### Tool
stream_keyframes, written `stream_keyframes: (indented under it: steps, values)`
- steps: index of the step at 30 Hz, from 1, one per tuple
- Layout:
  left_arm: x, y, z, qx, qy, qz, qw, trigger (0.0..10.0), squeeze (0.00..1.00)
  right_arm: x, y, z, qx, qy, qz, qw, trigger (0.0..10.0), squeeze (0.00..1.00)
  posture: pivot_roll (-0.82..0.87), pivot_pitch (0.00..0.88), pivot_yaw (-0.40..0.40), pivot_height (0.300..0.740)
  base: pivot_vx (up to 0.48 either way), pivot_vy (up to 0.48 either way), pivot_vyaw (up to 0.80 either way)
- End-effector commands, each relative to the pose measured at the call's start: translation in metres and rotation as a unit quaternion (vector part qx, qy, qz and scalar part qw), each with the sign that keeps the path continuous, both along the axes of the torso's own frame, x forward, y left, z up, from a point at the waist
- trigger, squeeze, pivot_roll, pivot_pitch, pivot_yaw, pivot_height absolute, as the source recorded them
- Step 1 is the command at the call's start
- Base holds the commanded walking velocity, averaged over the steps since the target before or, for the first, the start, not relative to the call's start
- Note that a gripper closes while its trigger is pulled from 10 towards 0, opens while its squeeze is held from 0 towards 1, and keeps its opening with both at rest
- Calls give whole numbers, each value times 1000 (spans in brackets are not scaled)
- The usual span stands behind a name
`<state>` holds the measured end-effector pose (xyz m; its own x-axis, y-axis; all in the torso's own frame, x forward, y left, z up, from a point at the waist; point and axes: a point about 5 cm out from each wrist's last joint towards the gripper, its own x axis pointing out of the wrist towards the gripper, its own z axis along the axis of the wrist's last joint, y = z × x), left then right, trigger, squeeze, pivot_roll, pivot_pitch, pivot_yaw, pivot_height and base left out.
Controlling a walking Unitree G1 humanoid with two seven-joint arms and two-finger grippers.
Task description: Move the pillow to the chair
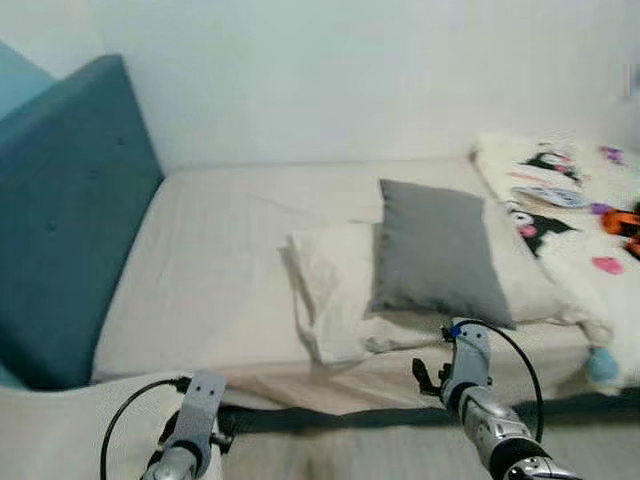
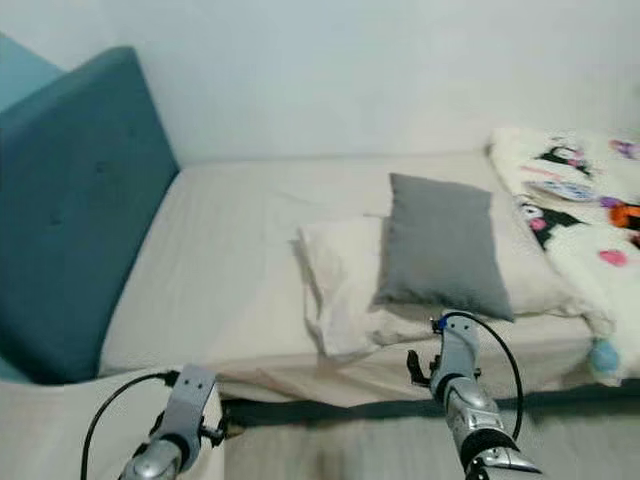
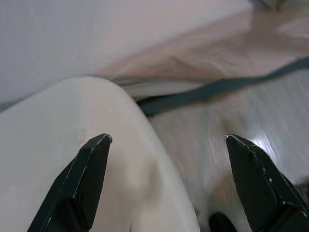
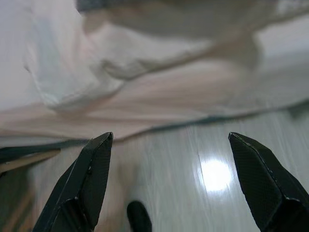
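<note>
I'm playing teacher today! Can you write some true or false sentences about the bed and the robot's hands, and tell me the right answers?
1. The grey pillow lies on top of a white pillow. True.
2. The right end effector is holding the grey pillow. False: it is open, above the floor beside the bed.
3. The headboard is red. False: it is blue.
4. The left end effector is open. True.
</note>
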<state>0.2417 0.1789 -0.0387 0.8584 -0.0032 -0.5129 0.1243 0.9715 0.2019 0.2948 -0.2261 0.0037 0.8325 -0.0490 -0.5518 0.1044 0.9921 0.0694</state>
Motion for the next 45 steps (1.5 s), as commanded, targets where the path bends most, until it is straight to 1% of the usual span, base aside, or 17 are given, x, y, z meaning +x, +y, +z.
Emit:
stream_keyframes:
  steps: [1, 10, 13, 15, 17, 19, 20, 22, 23, 24, 26, 29, 34, 36, 39, 42, 45]
  values:
    - [-6, 6, -5, 6, 16, 8, 1000, 10000, 0, 3, 4, 2, 13, -13, -1, 1000, 10000, 0, -218, 80, 47, 733, 0, -480, 0]
    - [-5, 4, -4, 1, 14, 6, 1000, 10000, 0, 7, 1, 9, 31, -41, -10, 999, 10000, 0, -219, 88, 50, 733, 0, -480, 0]
    - [-4, 4, -3, -1, 9, 6, 1000, 10000, 0, 16, 0, 22, 69, -88, -5, 994, 10000, 0, -224, 95, 54, 733, 0, -480, 0]
    - [-3, 3, -2, -3, 7, 6, 1000, 10000, 0, 20, 1, 28, 83, -108, 2, 991, 10000, 0, -224, 97, 55, 733, 0, -480, 0]
    - [-2, 3, -2, -3, 6, 5, 1000, 10000, 0, 21, 2, 30, 86, -115, 3, 990, 10000, 0, -224, 97, 56, 733, 0, -480, 0]
    - [-1, 2, -1, -4, 3, 5, 1000, 10000, 0, 26, 4, 38, 109, -143, 11, 984, 10000, 0, -225, 99, 58, 733, 0, -480, 0]
    - [-1, 2, -1, -4, 3, 5, 1000, 10000, 0, 26, 4, 38, 109, -143, 11, 984, 10000, 0, -225, 99, 58, 733, 0, -480, 0]
    - [0, 2, 0, -5, 1, 4, 1000, 10000, 0, 34, 9, 51, 142, -179, 30, 973, 10000, 0, -226, 101, 60, 733, 0, -480, 0]
    - [0, 2, 0, -5, 1, 4, 1000, 10000, 0, 34, 9, 51, 142, -179, 30, 973, 10000, 0, -226, 101, 60, 733, 0, -480, 0]
    - [1, 2, 0, -5, 1, 3, 1000, 10000, 0, 39, 12, 60, 159, -204, 48, 965, 10000, 0, -228, 102, 62, 733, 0, -480, 0]
    - [1, 2, 0, -5, 1, 3, 1000, 10000, 0, 39, 12, 60, 159, -204, 48, 965, 10000, 0, -228, 102, 62, 733, 0, -480, 0]
    - [1, 2, 1, -5, 1, 2, 1000, 10000, 0, 44, 7, 72, 175, -232, 41, 956, 10000, 0, -226, 103, 60, 733, 0, -480, 0]
    - [1, 2, 1, -2, 0, 4, 1000, 10000, 0, 45, -1, 76, 187, -239, 20, 953, 10000, 0, -224, 104, 61, 733, 0, -384, 0]
    - [2, 3, 1, -1, -2, 10, 1000, 10000, 0, 45, -2, 73, 190, -223, 16, 956, 10000, 0, -224, 105, 60, 733, 0, 0, 0]
    - [3, 3, 3, -1, -5, 14, 1000, 10000, 0, 44, 3, 68, 197, -199, 26, 960, 10000, 0, -223, 107, 61, 723, 0, 0, 0]
    - [4, 4, 3, 0, -6, 15, 1000, 10000, 0, 45, 6, 69, 219, -205, 29, 954, 10000, 0, -223, 107, 62, 708, 0, 0, 0]
    - [5, 4, 4, 0, -8, 16, 1000, 10000, 0, 46, 8, 71, 226, -210, 35, 951, 10000, 0, -223, 106, 62, 698, 0, 0, 0]
